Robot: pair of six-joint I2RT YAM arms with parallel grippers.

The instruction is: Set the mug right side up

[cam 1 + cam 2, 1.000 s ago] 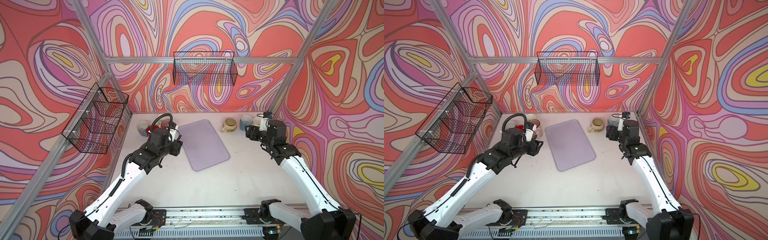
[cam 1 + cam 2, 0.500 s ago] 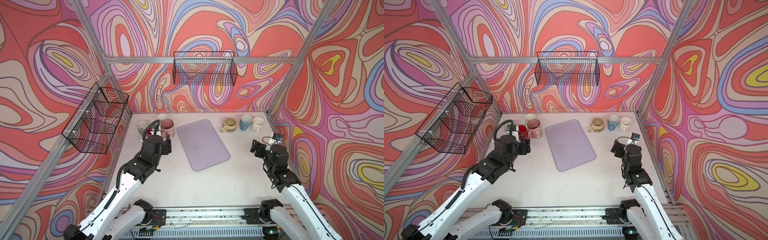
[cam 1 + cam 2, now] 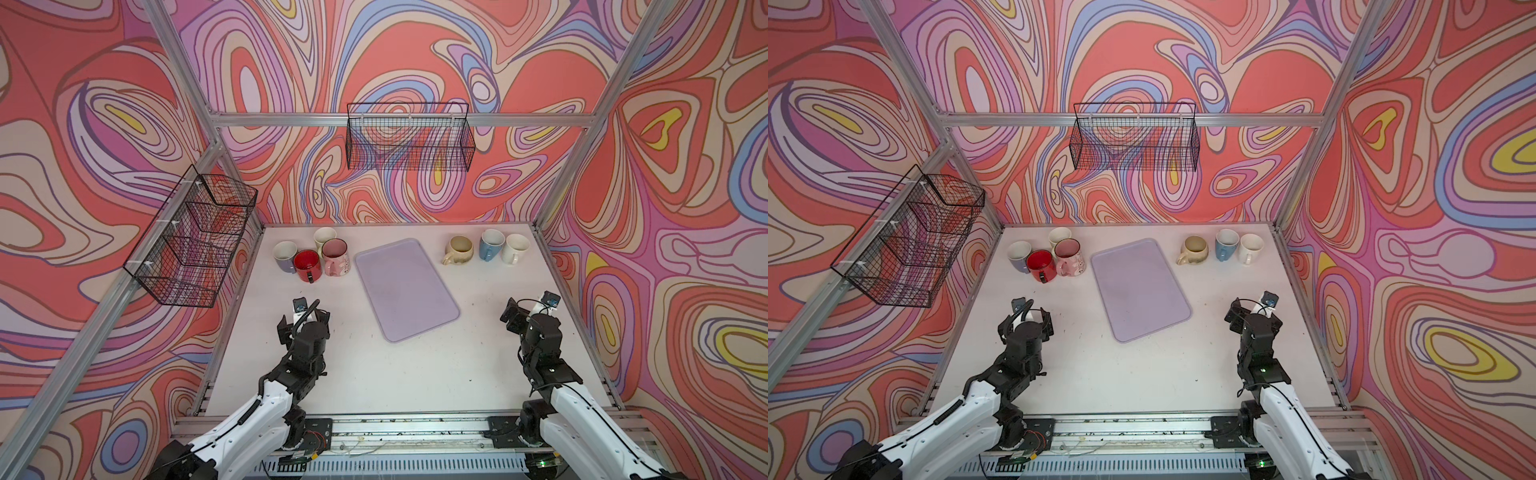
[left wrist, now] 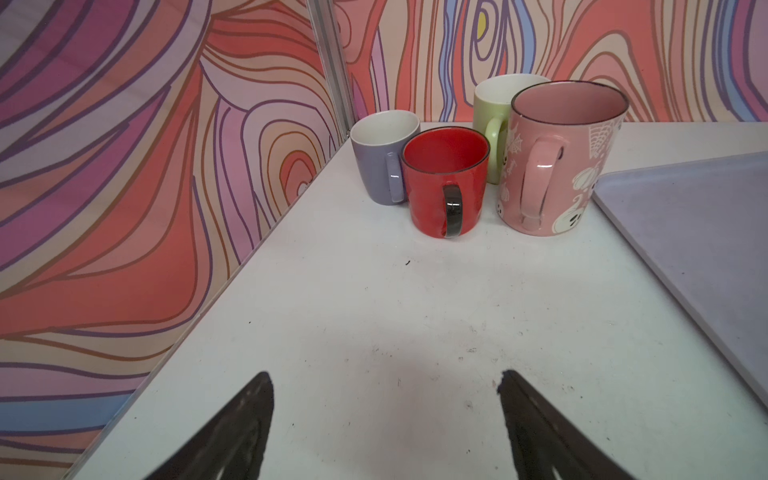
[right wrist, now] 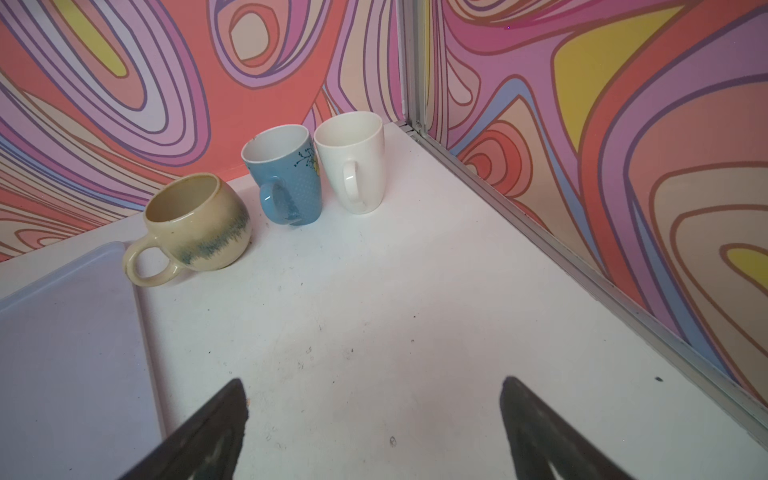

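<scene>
Each arm is built of white links joined by black joints, as is seen in both top views. A ribbed black cable is run along the white forearm of the left arm. A thin black cable is looped along the right arm, on which a small green light is lit. Black wrist housings are topped by small camera modules. The left gripper and right gripper are shown in the wrist views as matte black fingers, tapered to points.
</scene>
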